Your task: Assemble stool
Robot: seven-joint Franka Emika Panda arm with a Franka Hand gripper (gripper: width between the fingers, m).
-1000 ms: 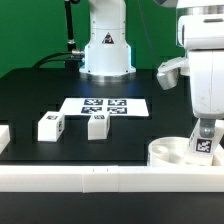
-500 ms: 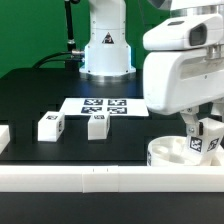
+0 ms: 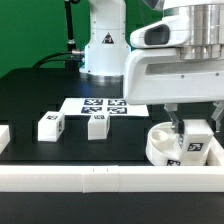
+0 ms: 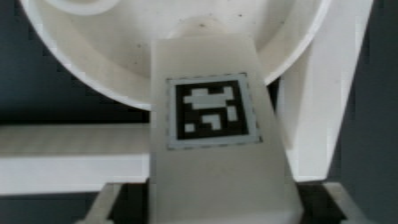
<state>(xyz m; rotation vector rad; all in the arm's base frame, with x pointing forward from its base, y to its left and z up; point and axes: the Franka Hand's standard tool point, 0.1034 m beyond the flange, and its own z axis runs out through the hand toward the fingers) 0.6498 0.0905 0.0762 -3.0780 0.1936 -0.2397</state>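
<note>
- A black desk (image 3: 25, 95) before a green backdrop carries the stool's round seat (image 3: 157, 142).
- The pincer (image 3: 196, 128), half closed, clamps one tagged leg (image 3: 195, 150) over the seat, apparently to screw it into the seat; whether they touch is unclear.
- A second leg (image 3: 97, 126) and a third leg (image 3: 50, 126) wait on the desk, well apart from the seat.

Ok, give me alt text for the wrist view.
A white stool leg with a black-and-white square tag fills the frame, held by the gripper. Behind it lies the round white seat.
</note>
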